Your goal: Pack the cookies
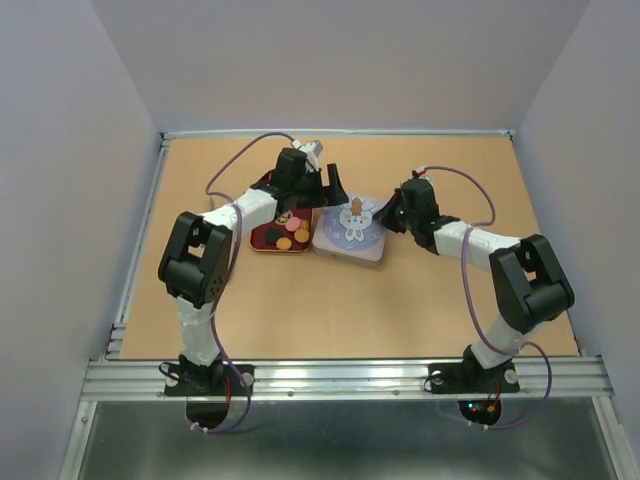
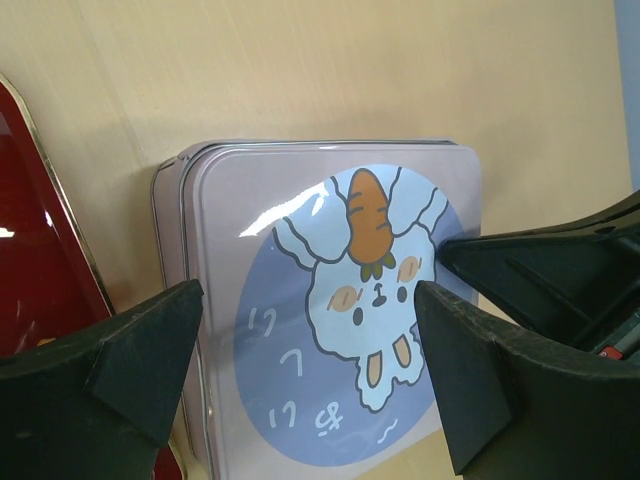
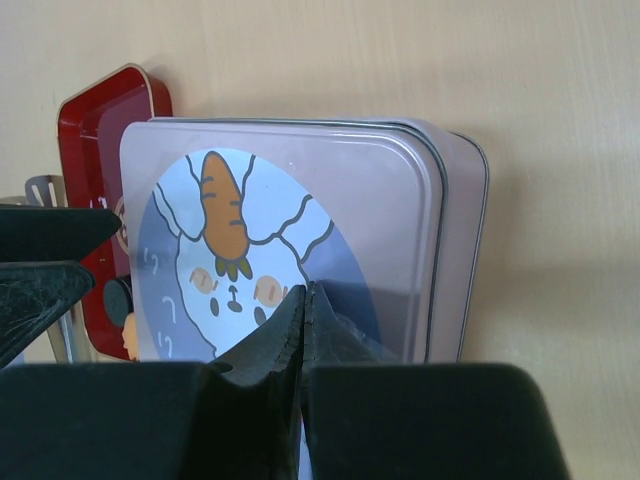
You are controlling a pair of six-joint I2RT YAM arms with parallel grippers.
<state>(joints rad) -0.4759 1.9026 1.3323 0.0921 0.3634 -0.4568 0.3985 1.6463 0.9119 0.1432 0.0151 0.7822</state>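
The cookies (image 1: 287, 238) are small orange, yellow, pink and dark discs lying in a red tray (image 1: 262, 243). To its right is a pink square tin (image 1: 347, 233) whose lid, with a bunny and carrot picture, sits on it. My left gripper (image 1: 333, 193) is open and hovers over the tin's lid (image 2: 330, 300), empty. My right gripper (image 1: 392, 216) is shut with nothing in it, its tips (image 3: 305, 292) over the right part of the lid (image 3: 300, 200). A few cookies (image 3: 124, 325) peek out beside the tin in the right wrist view.
The red tray's rim shows at the left of the left wrist view (image 2: 40, 260) and behind the tin in the right wrist view (image 3: 100, 120). The tin touches the tray's right side. Raised rails edge the brown table (image 1: 450, 300).
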